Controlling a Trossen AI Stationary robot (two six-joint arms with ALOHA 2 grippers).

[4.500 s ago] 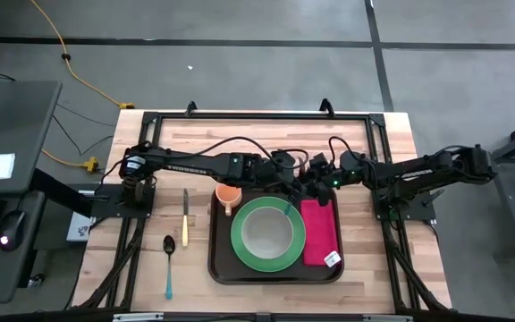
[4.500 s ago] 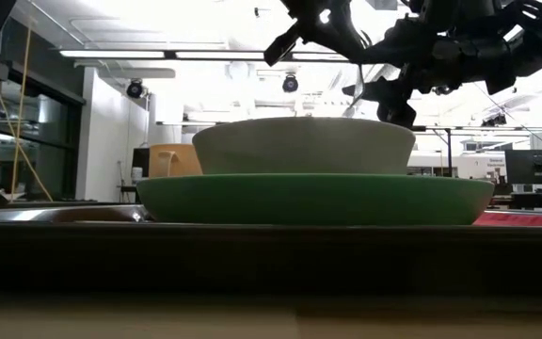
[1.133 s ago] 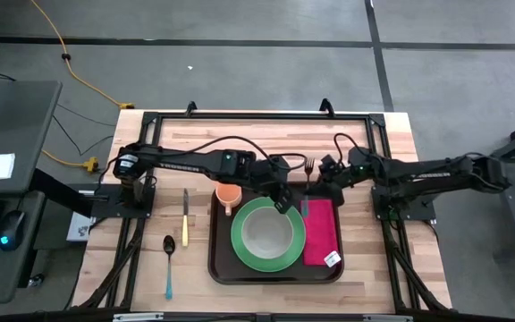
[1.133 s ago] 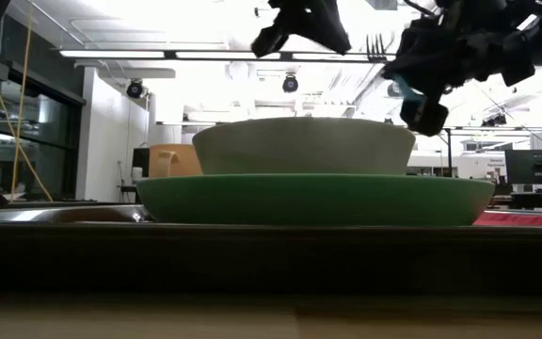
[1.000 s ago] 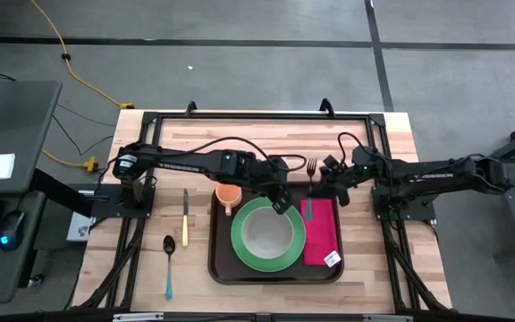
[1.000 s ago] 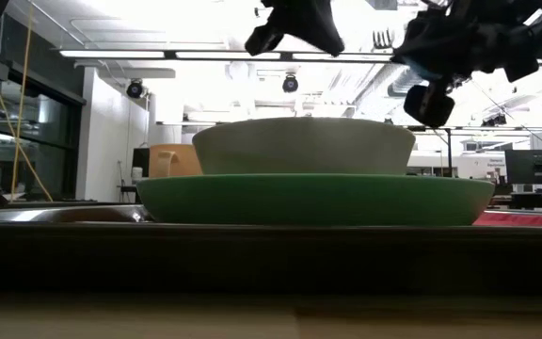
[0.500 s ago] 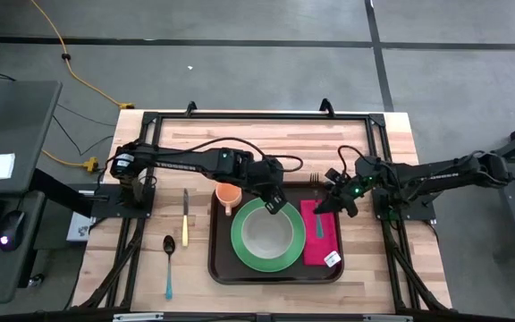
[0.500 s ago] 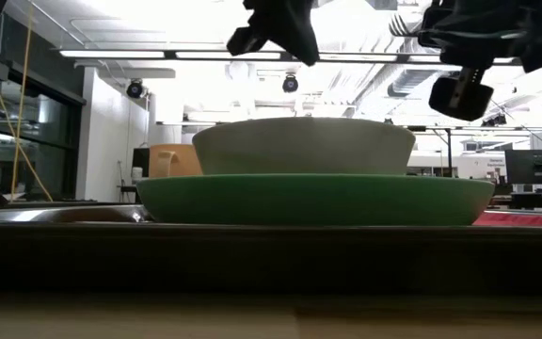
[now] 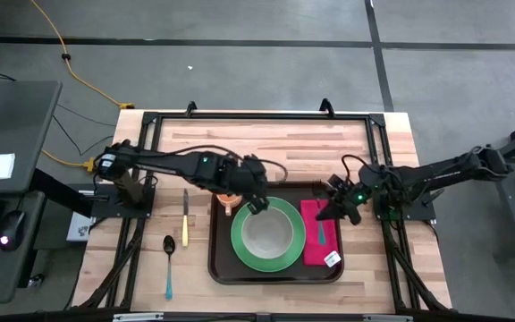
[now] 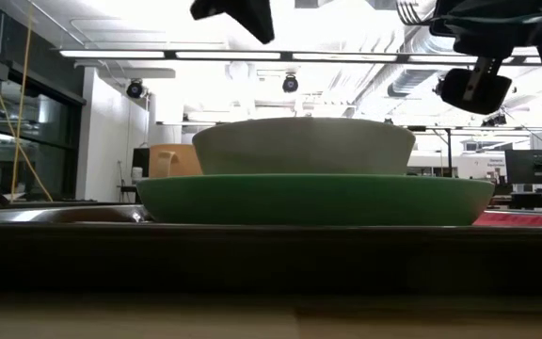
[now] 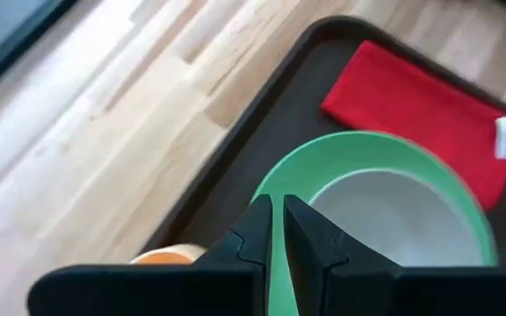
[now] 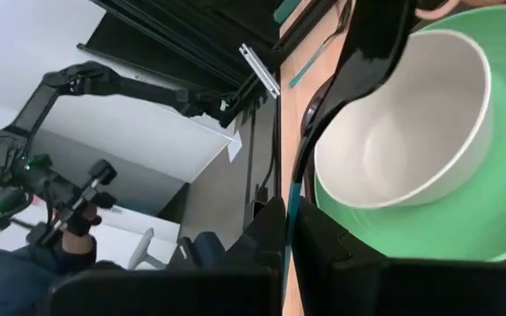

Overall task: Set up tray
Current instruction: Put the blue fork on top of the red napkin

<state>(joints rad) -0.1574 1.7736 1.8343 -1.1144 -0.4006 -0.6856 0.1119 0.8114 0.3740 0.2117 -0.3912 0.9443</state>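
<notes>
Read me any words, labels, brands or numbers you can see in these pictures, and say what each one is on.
None can be read.
White tag on the red napkin: print too small and blurred to read.
Tray, green plate, bowl: no markings visible.

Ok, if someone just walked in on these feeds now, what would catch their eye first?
Likely the round green plate with the pale bowl on it, sitting mid-way in the large dark-brown plastic tray, and the red-pink napkin beside it. Next, the right gripper holding a teal-handled fork above that napkin, while the left gripper hangs shut over the plate's rim.
</notes>
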